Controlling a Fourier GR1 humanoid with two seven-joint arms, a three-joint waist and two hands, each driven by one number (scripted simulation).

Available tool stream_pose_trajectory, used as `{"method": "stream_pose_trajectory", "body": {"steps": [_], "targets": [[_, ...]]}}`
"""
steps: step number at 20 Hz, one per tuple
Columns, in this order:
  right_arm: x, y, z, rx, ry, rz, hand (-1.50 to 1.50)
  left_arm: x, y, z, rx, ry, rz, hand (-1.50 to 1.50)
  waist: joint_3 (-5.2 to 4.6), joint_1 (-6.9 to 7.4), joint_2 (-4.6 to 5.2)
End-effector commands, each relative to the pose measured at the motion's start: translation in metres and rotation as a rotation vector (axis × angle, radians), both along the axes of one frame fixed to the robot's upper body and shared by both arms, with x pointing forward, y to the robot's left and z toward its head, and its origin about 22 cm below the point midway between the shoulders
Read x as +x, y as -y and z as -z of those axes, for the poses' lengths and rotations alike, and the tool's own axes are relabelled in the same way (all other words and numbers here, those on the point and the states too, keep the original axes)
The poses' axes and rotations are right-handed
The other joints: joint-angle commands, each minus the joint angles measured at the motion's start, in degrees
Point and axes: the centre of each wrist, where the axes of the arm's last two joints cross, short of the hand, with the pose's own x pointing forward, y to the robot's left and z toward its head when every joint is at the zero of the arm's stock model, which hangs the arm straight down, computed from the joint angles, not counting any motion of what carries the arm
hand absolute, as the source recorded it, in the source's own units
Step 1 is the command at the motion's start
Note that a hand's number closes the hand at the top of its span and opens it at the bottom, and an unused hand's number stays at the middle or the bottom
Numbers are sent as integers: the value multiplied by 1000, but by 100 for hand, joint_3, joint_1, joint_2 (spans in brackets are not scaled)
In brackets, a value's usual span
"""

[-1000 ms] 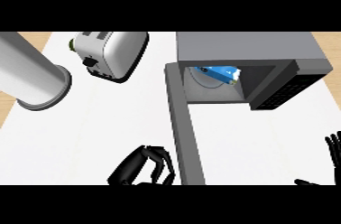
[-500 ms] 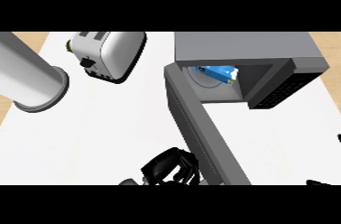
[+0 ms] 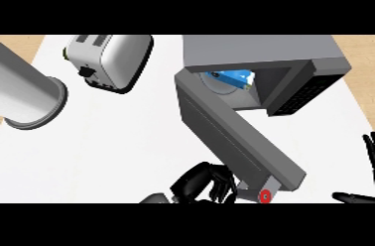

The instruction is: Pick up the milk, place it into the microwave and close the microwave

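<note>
The microwave (image 3: 264, 49) sits at the upper right of the frame on the white surface (image 3: 110, 141), its cavity open toward the lower left, and inside it the milk (image 3: 236, 77), a blue and white carton, lies on the round turntable plate (image 3: 219, 86). The microwave door (image 3: 238, 136) stands partly swung, a long grey slab running diagonally from the cavity's left edge down toward the lower middle of the frame. At that far end the left hand (image 3: 201, 183) is pressed against the door's outer face, its black fingers (image 3: 219, 186) bent and bunched beside the door's edge, holding nothing that I can see. The right hand (image 3: 359, 196) shows only at the lower right edge, its fingers straight and relaxed, apart from everything. In the upper left stands a white toaster (image 3: 110, 59), and to its left a large grey cylinder (image 3: 26, 91) stands upright on the surface.
</note>
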Motion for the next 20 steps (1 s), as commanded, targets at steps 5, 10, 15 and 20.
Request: {"method": "stream_pose_trajectory", "body": {"steps": [5, 10, 15, 20], "targets": [[19, -2, -31, 26, 96, -150, -150, 2, 30, -19, -73, 31, -58, -150, -24, -406, 33], [32, -19, -33, 36, 92, -196, -150, 28, 43, -48, -90, 75, -79, 150, -15, -616, 86], [45, -18, -53, 24, 106, -258, -150, 47, 49, -67, -118, 173, -146, 150, -25, -843, 114], [57, -20, -70, -4, 127, -313, -150, 71, 52, -84, -116, 199, -209, 150, -23, -1137, 193]]}}
